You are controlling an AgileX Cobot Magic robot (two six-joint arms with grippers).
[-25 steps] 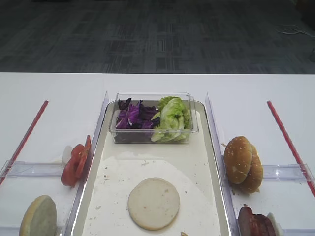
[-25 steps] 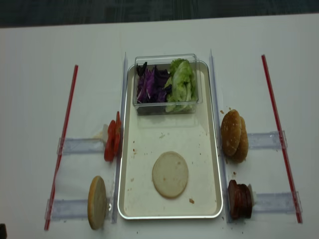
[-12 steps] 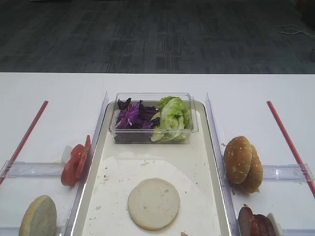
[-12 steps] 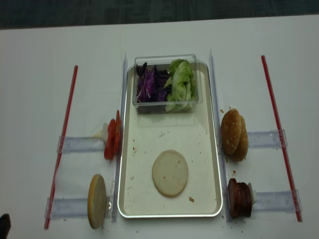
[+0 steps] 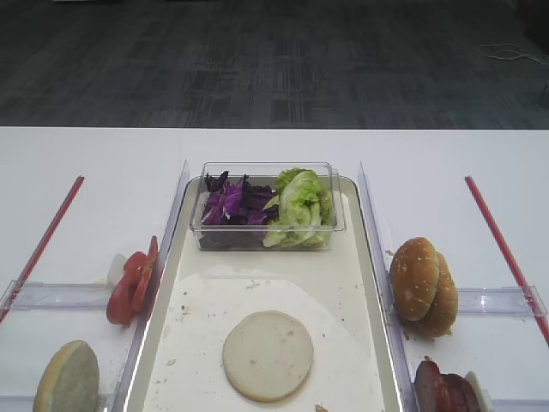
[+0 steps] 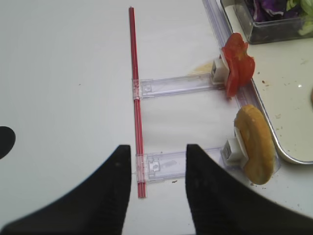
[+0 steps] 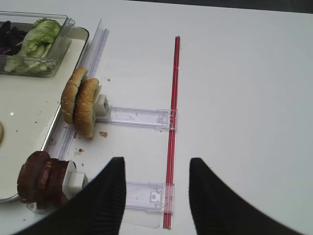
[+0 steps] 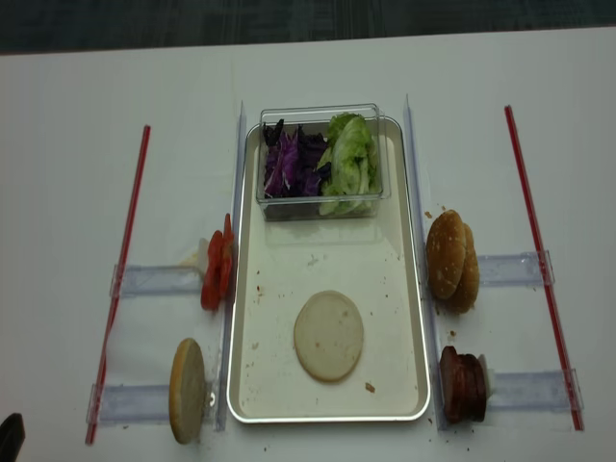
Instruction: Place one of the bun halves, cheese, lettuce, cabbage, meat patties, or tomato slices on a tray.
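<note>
A pale, flat bun half (image 8: 328, 336) lies cut face up on the tray's (image 8: 324, 417) crumb-flecked floor, near its front. Behind it a clear tub (image 8: 320, 197) holds crinkly lettuce (image 8: 348, 173) and purple cabbage (image 8: 292, 166). Both the left gripper (image 6: 158, 183) and the right gripper (image 7: 155, 193) hover with dark fingers parted, empty, above clear plastic racks.

One tray (image 8: 416, 318), two plain bun halves (image 8: 329, 336), two sesame bun halves (image 8: 451, 260), one clear tub (image 8: 318, 197).

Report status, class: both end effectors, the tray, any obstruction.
Left end effector open, empty. Right end effector open, empty. One bun half flat on tray; another bun half stands on edge outside. Nothing blocking.
</note>
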